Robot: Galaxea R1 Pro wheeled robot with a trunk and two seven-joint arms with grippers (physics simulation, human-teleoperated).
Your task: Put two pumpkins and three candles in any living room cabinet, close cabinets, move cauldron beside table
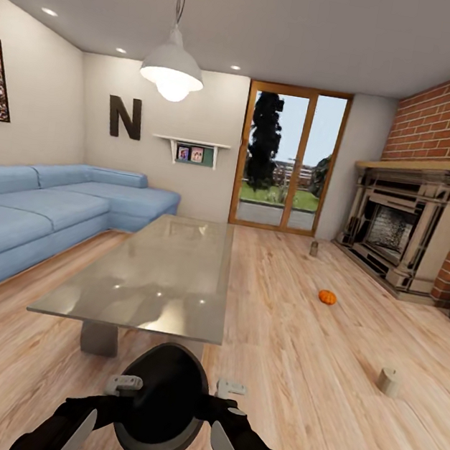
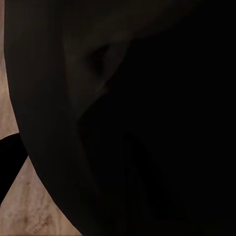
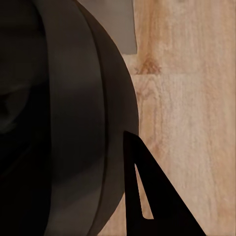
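I held the cauldron (image 1: 160, 402) between my two arms, just before the near end of the table (image 1: 151, 279). My left gripper (image 1: 123, 383) and right gripper (image 1: 231, 387) pressed on its sides; whether their jaws were apart, I could not tell. One pumpkin (image 1: 327, 297) lay on the floor (image 1: 287, 380), near the fireplace (image 1: 398, 231).

Both robot arms are matte black with rounded joint housings and long pale grey side panels, ending in the left gripper (image 1: 124, 383) and right gripper (image 1: 231, 387), blocky light-grey units.
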